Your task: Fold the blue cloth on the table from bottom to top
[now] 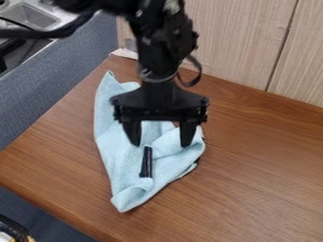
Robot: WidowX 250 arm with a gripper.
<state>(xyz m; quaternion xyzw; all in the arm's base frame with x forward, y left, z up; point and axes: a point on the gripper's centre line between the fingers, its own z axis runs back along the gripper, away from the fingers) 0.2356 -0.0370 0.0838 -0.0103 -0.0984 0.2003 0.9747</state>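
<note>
The light blue cloth lies rumpled on the brown table, with one point towards the top left and another towards the bottom. Its right side is bunched and partly folded over. My gripper hangs over the cloth's upper middle with its two fingers spread wide apart and no cloth between them that I can make out. Part of the cloth is hidden behind the gripper and arm. A small black stick-like object rests on the cloth just below the gripper.
The wooden table extends right and down from the cloth. A light wood-grain panel stands along the back. A blue-grey surface borders the table at left, with a metal sink at the top left.
</note>
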